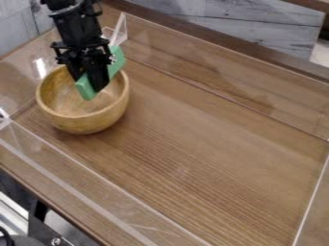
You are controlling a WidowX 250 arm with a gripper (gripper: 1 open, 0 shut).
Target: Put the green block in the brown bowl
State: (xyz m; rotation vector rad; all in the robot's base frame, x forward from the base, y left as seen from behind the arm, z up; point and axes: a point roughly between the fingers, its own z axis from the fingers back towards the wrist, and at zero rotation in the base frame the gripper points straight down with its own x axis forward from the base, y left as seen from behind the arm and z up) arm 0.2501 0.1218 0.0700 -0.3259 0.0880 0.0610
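At upper left of the frame, the pincer is clamped on the block, tilted over the bowl. Placing is in hand; next, release it inside.

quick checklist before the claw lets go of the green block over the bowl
1. Claw shut on green block: ok.
2. Block over the brown bowl opening, not outside the rim: ok.
3. Block low enough for a gentle drop: cannot tell, it sits tilted near the rim's height.
4. Bowl inside free of other items: ok.
5. Bowl upright on the wooden table: ok.
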